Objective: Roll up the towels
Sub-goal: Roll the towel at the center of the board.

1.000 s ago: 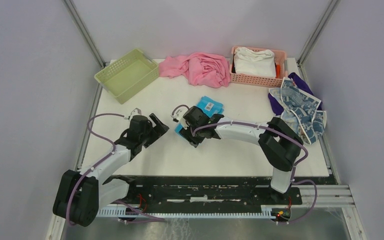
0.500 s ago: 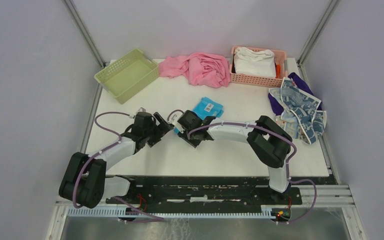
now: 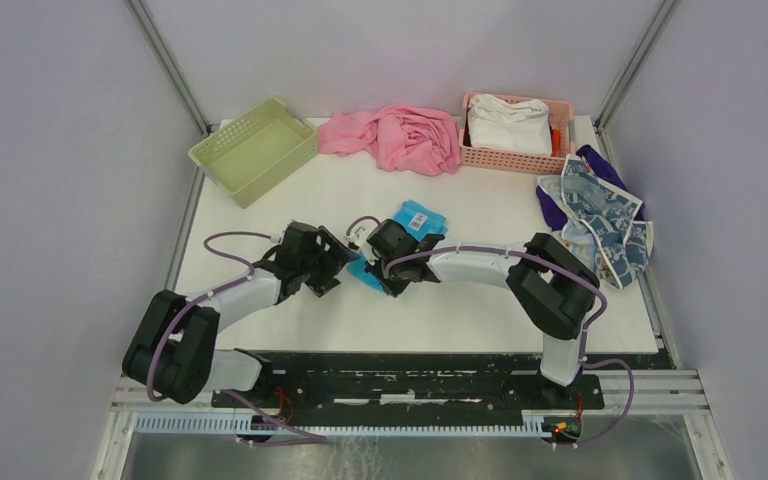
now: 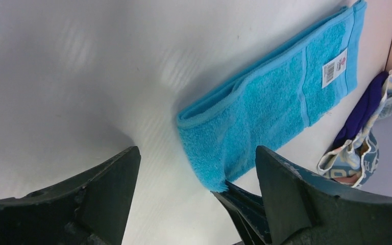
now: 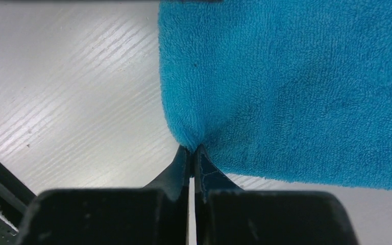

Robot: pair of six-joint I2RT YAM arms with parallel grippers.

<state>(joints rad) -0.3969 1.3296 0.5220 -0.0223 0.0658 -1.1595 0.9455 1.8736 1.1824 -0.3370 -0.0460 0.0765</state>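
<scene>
The bright blue towel [image 3: 418, 215] lies as a folded strip mid-table, its label facing up. My right gripper [image 5: 191, 149] is shut on the near corner of that blue towel [image 5: 296, 87], and the pinched corner is lifted slightly. My left gripper [image 4: 196, 153] is open, its fingers [image 4: 107, 189] spread on either side of the same near end of the blue towel [image 4: 280, 92] without touching it. From above, the left gripper [image 3: 338, 262] and right gripper [image 3: 372, 270] sit close together. A white towel with dark blue print [image 3: 600, 215] lies crumpled at the right edge.
A green basket [image 3: 280, 172] stands at the back left. A pink cloth [image 3: 400, 135] is heaped at the back middle. A pink basket [image 3: 515, 160] at the back right holds a white cloth [image 3: 508, 122]. A purple cloth [image 3: 600, 160] lies under the printed towel.
My right gripper has shut on the blue towel's near corner. My left arm has swung right until its open fingers flank that end.
</scene>
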